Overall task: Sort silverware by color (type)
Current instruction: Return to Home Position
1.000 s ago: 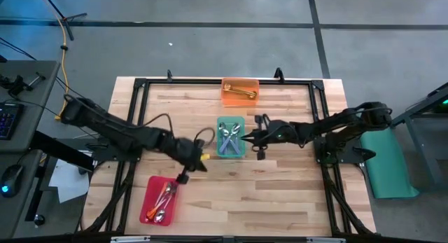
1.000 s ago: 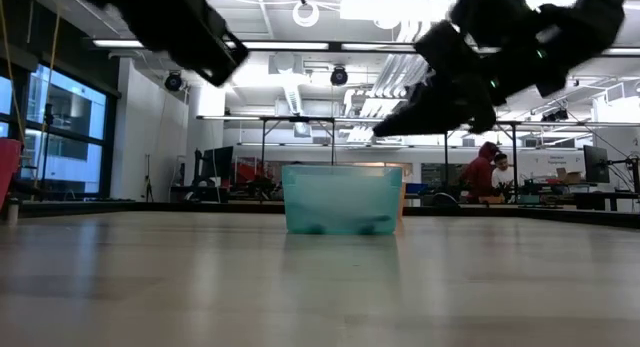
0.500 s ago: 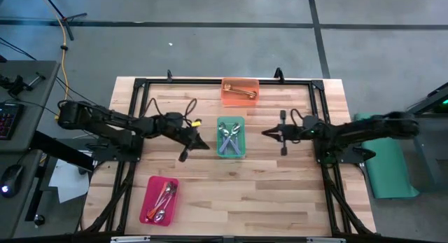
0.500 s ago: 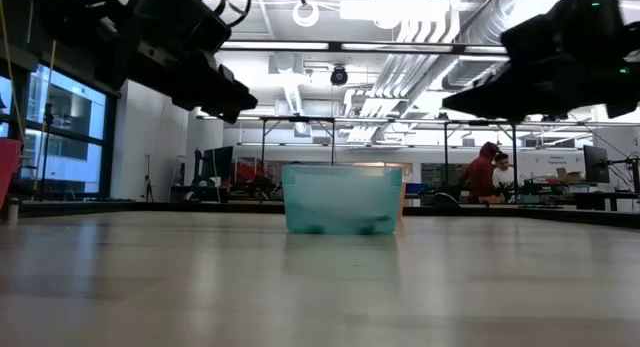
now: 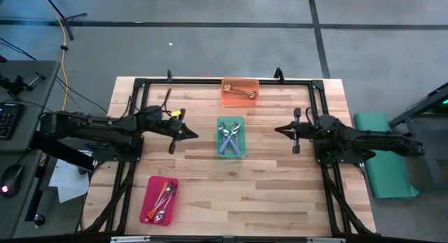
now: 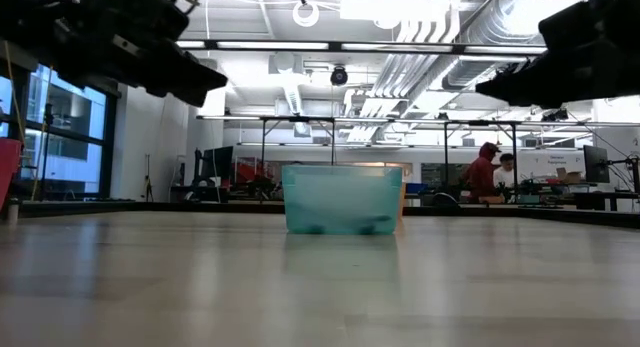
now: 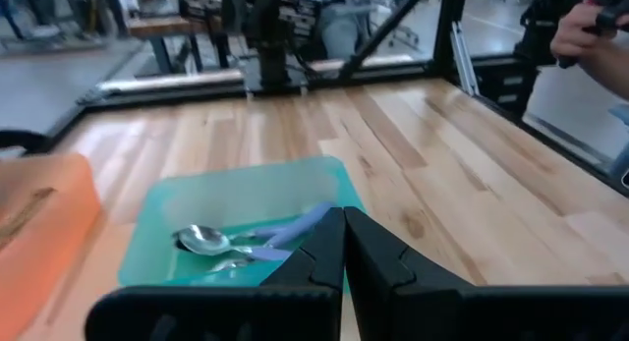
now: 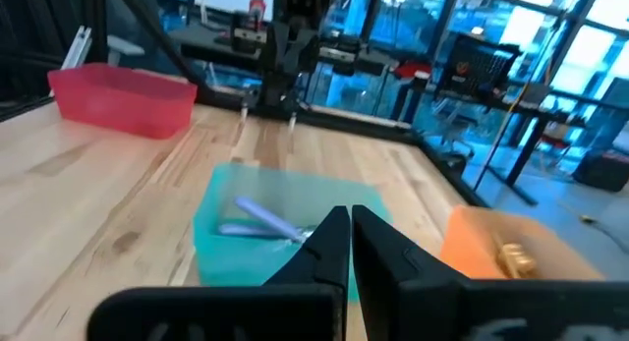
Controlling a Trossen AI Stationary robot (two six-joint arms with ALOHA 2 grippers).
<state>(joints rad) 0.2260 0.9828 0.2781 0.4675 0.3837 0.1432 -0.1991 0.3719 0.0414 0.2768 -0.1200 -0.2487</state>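
Observation:
The spoons lie in three trays. The green tray (image 5: pixel 230 137) at the table's middle holds purple-blue spoons (image 7: pixel 257 243). The orange tray (image 5: pixel 240 91) at the far edge holds gold spoons (image 5: pixel 241 93). The red tray (image 5: pixel 159 199) at the near left holds orange-handled spoons (image 5: pixel 165 196). My left gripper (image 5: pixel 192 136) hangs shut and empty above the table, left of the green tray. My right gripper (image 5: pixel 276 129) hangs shut and empty to the right of that tray. Both point at it, as the wrist views show (image 7: pixel 344 233) (image 8: pixel 350 233).
A black frame (image 5: pixel 210 81) runs along the table's edges. Bare wood lies between the trays and in front of the green tray (image 6: pixel 342 199). People sit in the room beyond the table (image 6: pixel 487 167). A person's hand (image 7: pixel 590 31) shows beyond the table's near edge.
My left gripper has gone from above the red tray toward the far edge, then drawn back toward the table's left. My right gripper has drawn back from over the green tray toward the table's right edge. The trays and spoons have stayed in place.

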